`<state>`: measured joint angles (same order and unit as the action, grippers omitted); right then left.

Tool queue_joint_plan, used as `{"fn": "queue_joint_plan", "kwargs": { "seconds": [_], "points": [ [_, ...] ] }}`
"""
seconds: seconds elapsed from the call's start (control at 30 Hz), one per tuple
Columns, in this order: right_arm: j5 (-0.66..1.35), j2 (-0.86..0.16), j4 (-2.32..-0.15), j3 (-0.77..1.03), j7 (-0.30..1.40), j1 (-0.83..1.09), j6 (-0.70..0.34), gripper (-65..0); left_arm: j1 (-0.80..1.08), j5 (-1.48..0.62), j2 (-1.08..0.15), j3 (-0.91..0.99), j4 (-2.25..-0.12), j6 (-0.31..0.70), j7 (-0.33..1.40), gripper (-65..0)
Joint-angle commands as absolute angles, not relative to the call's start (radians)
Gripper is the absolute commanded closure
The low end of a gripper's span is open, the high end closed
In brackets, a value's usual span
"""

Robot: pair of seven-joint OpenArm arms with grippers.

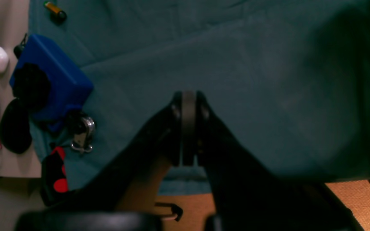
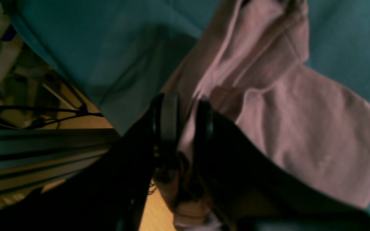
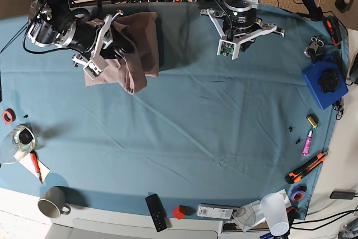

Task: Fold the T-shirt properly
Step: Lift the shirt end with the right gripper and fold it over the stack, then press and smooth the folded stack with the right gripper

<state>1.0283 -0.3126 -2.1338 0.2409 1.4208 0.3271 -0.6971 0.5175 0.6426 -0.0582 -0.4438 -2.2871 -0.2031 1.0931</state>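
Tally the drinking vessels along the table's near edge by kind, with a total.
Mug: 1
Plastic cup: 1
Glass: 1
Total: 3

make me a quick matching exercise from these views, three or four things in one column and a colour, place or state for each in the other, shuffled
Things:
1. T-shirt
2. left gripper
3. mug
4. blue box

Descriptions:
A. shut, nothing held, above bare teal cloth
B. near the table's front edge, at the base view's left corner
C. dusty pink, bunched at the far side, cloth between the right gripper's fingers
D. by the table's right edge in the base view, black knob on top

Pairs: 1-C, 2-A, 3-B, 4-D
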Motion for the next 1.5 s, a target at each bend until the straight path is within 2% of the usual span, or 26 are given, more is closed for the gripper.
{"fn": "queue_joint_plan", "kwargs": {
  "seconds": [0.0, 0.1, 0.2, 0.4, 0.47, 0.5, 0.63, 1.03, 1.13, 1.3, 1.47],
  "points": [
    [1.083, -0.324, -2.152, 0.244, 1.396, 0.321, -0.698, -11.3, 0.519, 0.655, -0.053, -0.448, -2.306, -0.21, 1.082, 0.0],
    [1.165, -0.324, -2.204, 0.246, 1.396, 0.321, -0.698, -11.2, 0.519, 0.655, -0.053, -0.448, -2.306, -0.21, 1.082, 0.0],
    [1.162, -0.324, -2.281, 0.269, 1.396, 0.316, -0.698, -11.2, 0.521, 0.655, -0.053, -0.448, -2.306, -0.21, 1.081, 0.0],
    [1.007, -0.324, -2.317, 0.376, 1.396, 0.316, -0.698, -10.3, 0.521, 0.655, -0.053, -0.448, -2.306, -0.21, 1.082, 0.0],
    [0.936, -0.324, -2.315, 0.419, 1.396, 0.316, -0.698, -1.4, 0.521, 0.655, -0.053, -0.448, -2.306, -0.21, 1.082, 0.0],
    [0.905, -0.324, -2.314, 0.44, 1.396, 0.319, -0.698, 0.0, 0.521, 0.655, -0.053, -0.448, -2.306, -0.21, 1.082, 0.0],
    [0.824, -0.324, -2.31, 0.509, 1.359, 0.336, -0.683, 0.0, 0.521, 0.655, -0.053, -0.448, -2.306, -0.21, 1.082, 0.0],
    [0.721, -0.324, -2.162, 0.508, 1.382, 0.358, -0.593, 0.0, 0.521, 0.655, -0.053, -0.448, -2.306, -0.21, 1.082, 0.0],
    [0.721, -0.324, -2.141, 0.459, 1.386, 0.371, -0.594, 0.0, 0.521, 0.655, -0.053, -0.448, -2.306, -0.21, 1.081, 0.0],
    [0.726, -0.326, -2.08, 0.249, 1.396, 0.4, -0.595, 0.0, 0.521, 0.655, -0.052, -0.448, -2.306, -0.21, 1.074, 0.0],
    [0.837, -0.332, -2.131, 0.098, 1.396, 0.4, -0.628, 0.0, 0.521, 0.655, -0.053, -0.448, -2.306, -0.21, 1.077, 0.0]
  ]
}}
